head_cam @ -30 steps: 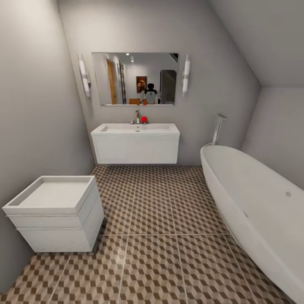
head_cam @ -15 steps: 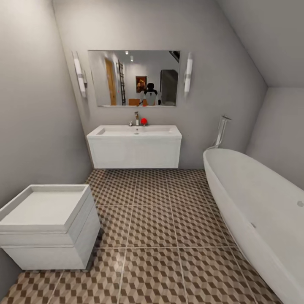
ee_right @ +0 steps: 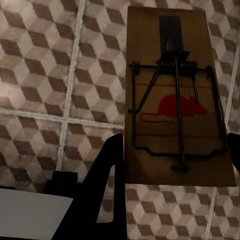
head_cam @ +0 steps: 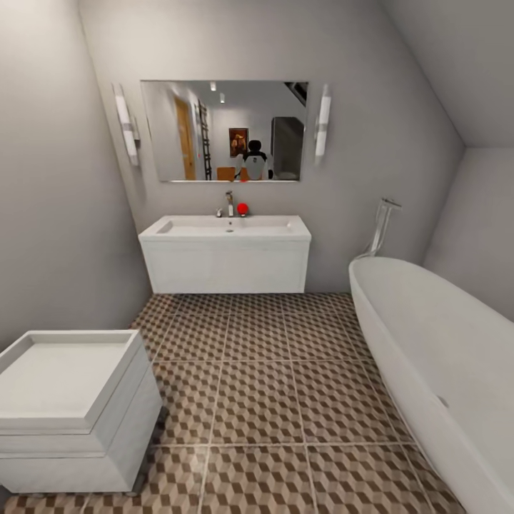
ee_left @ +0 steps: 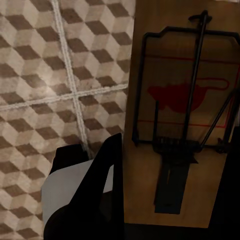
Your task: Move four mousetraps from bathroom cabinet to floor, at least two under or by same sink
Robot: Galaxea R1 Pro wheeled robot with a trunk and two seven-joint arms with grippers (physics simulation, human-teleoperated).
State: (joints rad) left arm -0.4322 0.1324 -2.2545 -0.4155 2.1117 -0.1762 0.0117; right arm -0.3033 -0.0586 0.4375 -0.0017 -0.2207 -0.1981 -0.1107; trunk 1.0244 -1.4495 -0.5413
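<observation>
Sink [head_cam: 225,246] basin & tub [head_cam: 442,357] sat empty. Each claw, left [ee_left: 170,200] & right [ee_right: 172,200], gripped a mousetrap [ee_left: 182,107] [ee_right: 172,95] betw. its fingers, above the floor [head_cam: 264,385].

Cube-patterned bathroom floor [head_cam: 264,385] of brown, beige and white tiles divided by pale grout lines, white drawer unit [head_cam: 71,414] stood on it at one side, white bathtub [head_cam: 442,364] rested on it opposite, tiles seen beyond the fingers

Left pincer [ee_left: 170,165] clamped on mousetrap [ee_left: 182,100]; right pincer [ee_right: 175,150] likewise.
</observation>
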